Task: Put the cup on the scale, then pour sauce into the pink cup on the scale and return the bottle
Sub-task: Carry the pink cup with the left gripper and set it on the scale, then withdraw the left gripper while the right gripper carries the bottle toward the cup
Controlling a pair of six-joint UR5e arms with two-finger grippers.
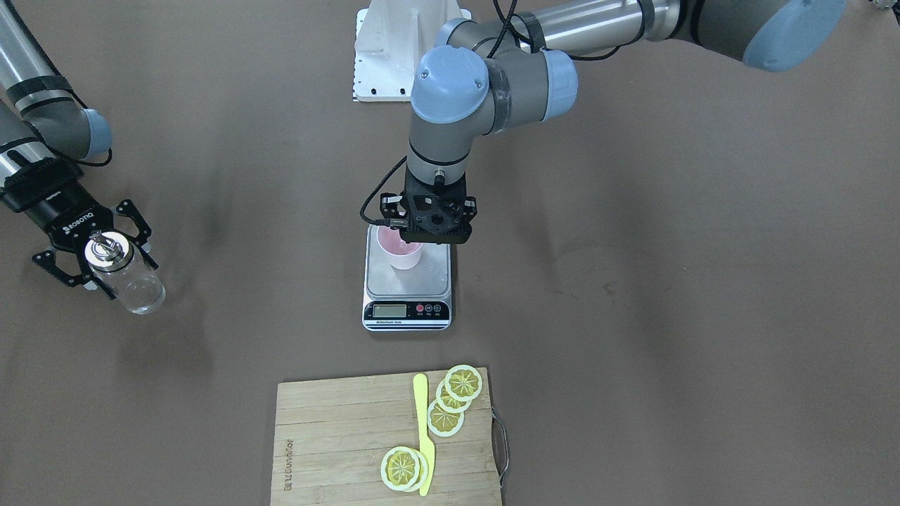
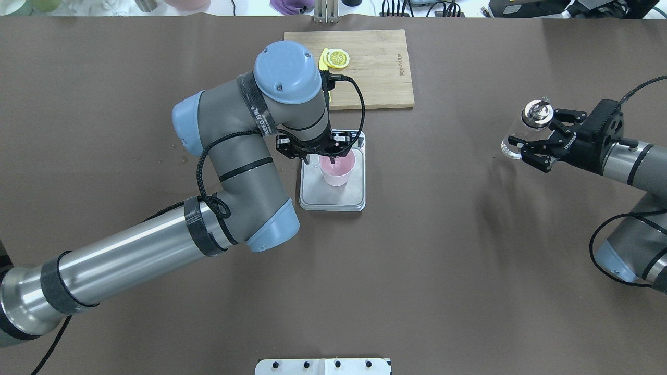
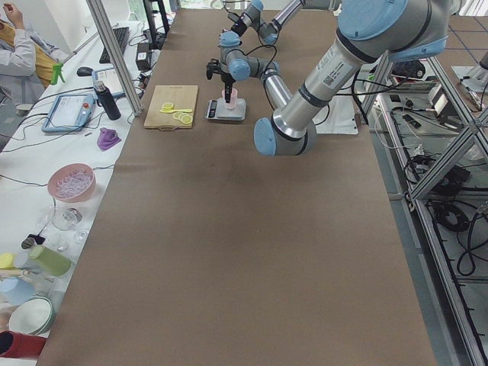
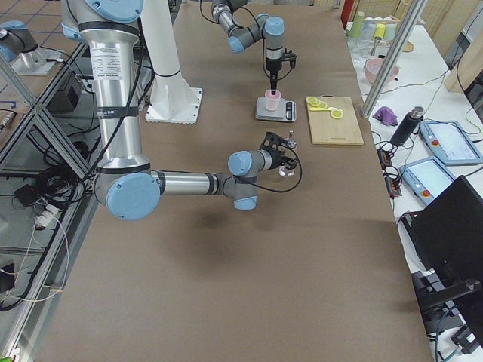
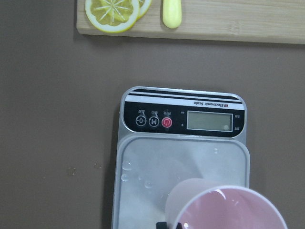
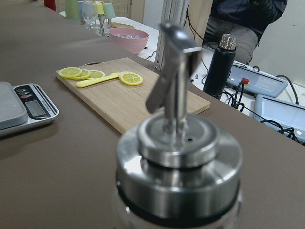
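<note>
Step one was done, as I judged it: the cup [image 2: 337, 167] stood on the scale [image 2: 312, 194]; the left gripper [image 2: 327, 153] hung at the cup's rim, and I could not tell whether it pinched or stood spread. The right gripper [image 1: 112, 275] clamped the bottle [image 1: 137, 292], well apart from the scale; pouring and return remained. Legible: "Electronic Scale" on the scale's strip; "ROBOTIQ" on the right gripper.

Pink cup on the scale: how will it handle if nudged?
Probably light: the cup looks like thin plastic and empty. Base narrower than rim, so a high push may tip it. Droplets on the smooth steel scale suggest it could slide.
</note>
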